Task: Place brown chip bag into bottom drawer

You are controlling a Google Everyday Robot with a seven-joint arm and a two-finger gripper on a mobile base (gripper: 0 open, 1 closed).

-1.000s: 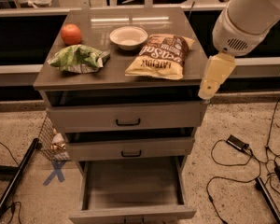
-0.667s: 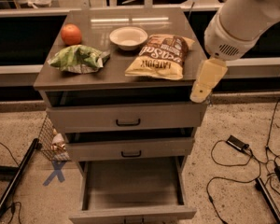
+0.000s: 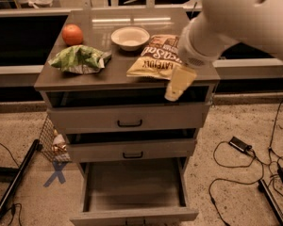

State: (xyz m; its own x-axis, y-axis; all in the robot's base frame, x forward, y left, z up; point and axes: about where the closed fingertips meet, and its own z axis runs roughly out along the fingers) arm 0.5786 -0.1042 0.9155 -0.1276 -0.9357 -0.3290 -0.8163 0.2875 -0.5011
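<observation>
The brown chip bag lies flat on the grey cabinet top, right of centre, pale yellow with a dark band and big lettering. The bottom drawer is pulled open and shows nothing inside. My gripper hangs from the big white arm at the bag's front right corner, above the cabinet's front edge. Only one pale finger shows, pointing down.
A white bowl sits behind the bag. An orange and a green-and-white chip bag lie on the left of the top. The two upper drawers stand slightly open. Cables lie on the floor at right.
My arm and gripper have moved left and toward the cabinet, from beside its right edge to the front right corner of the brown chip bag. The bag has not moved.
</observation>
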